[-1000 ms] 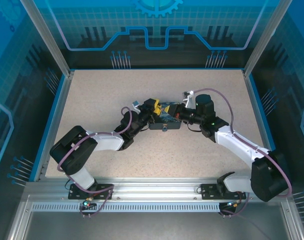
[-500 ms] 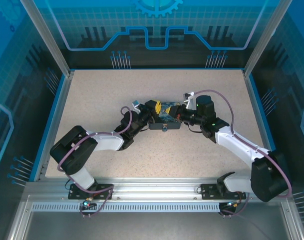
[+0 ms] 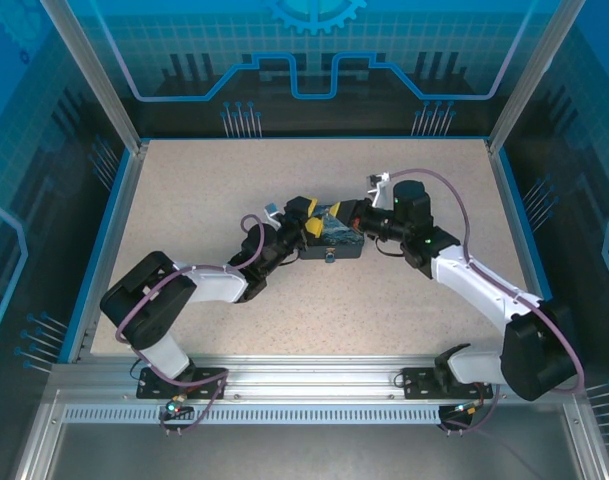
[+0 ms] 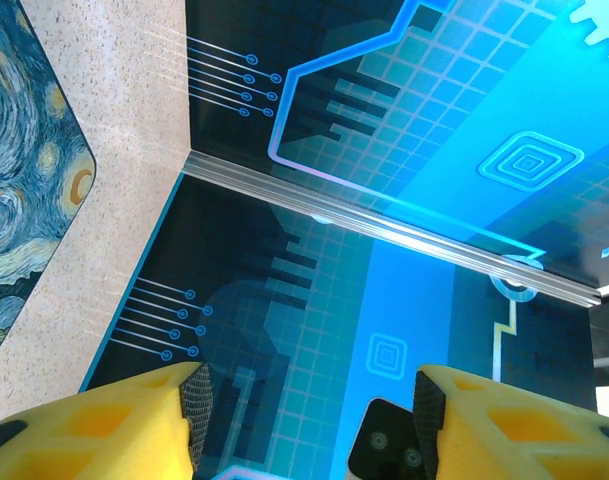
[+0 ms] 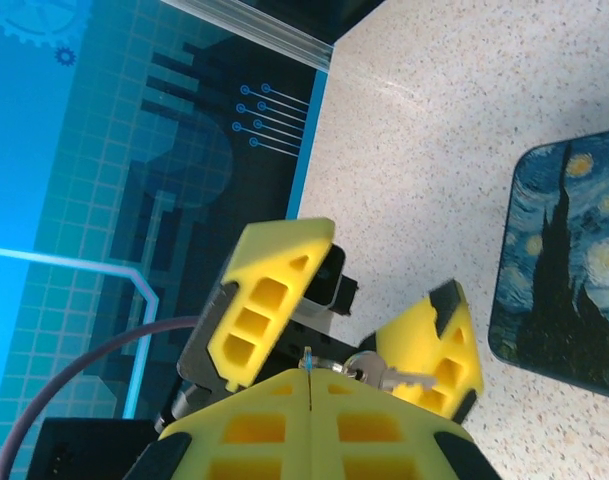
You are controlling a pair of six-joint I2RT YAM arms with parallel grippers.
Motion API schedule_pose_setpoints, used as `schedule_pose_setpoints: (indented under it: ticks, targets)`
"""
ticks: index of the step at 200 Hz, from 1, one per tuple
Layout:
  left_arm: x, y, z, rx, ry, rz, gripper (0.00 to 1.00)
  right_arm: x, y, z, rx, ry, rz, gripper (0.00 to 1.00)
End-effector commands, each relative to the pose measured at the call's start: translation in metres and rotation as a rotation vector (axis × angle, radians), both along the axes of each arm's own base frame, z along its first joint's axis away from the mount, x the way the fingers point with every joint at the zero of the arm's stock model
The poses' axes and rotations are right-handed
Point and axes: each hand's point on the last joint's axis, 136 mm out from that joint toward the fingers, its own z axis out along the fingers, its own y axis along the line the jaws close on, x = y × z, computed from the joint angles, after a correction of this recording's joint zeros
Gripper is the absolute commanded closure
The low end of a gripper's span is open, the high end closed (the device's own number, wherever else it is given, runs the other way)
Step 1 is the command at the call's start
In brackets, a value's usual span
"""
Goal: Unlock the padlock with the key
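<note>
My right gripper (image 5: pixel 312 375) is shut. A small ring with a silver key (image 5: pixel 396 378) juts from its pinched tips, and a thin teal sliver shows in the seam. Facing it, my left gripper (image 5: pixel 354 310) stands open, its two yellow fingers apart. Nothing lies between the left gripper (image 4: pixel 304 400) fingers in its own wrist view. From above, both grippers, left (image 3: pixel 311 220) and right (image 3: pixel 356 215), meet over the painted tin (image 3: pixel 334 238). A tiny bluish piece (image 3: pixel 329 257) at the tin's near edge may be the padlock; it is too small to tell.
The swirly dark-blue tin (image 5: pixel 574 290) lies flat on the speckled table (image 3: pixel 204 190), also at the left edge of the left wrist view (image 4: pixel 24 200). Blue enclosure walls (image 3: pixel 314 60) ring the table. Purple-grey cables (image 3: pixel 449 200) loop off both wrists.
My left gripper's jaws have spread apart. The right wrist has shifted slightly toward the far side, its gripper still shut.
</note>
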Motion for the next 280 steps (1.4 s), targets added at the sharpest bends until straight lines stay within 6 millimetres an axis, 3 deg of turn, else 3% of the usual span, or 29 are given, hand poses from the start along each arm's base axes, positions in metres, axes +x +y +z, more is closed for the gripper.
schedule_pose_setpoints:
  ticks: [1,47,81,128,153,162,245,280]
  targets:
    - [0.001,0.0,0.004,-0.016,-0.023,-0.004,0.42,0.008,0.006,0.019,0.023,-0.042,0.01,1.0]
    - [0.007,-0.006,0.018,-0.064,-0.044,-0.008,0.41,0.012,0.024,0.013,0.025,-0.03,0.035,1.0]
    - [0.009,-0.005,0.025,-0.095,-0.056,0.007,0.41,0.011,0.027,-0.003,0.012,-0.006,0.036,1.0]
    - [0.011,-0.005,0.027,-0.117,-0.056,0.008,0.48,0.007,0.022,-0.017,-0.008,0.016,0.027,1.0]
    - [0.011,-0.004,0.027,-0.11,-0.058,0.014,0.54,0.007,0.019,-0.014,-0.007,0.009,0.02,1.0]
    - [0.011,-0.003,0.026,-0.107,-0.058,0.015,0.55,0.004,0.016,-0.026,-0.019,0.032,0.018,1.0]
    - [0.011,-0.002,0.025,-0.098,-0.054,0.023,0.57,0.002,0.004,-0.024,-0.021,0.032,-0.001,1.0]
    - [0.012,-0.003,0.026,-0.098,-0.055,0.021,0.63,0.001,0.003,-0.024,-0.02,0.031,-0.001,1.0]
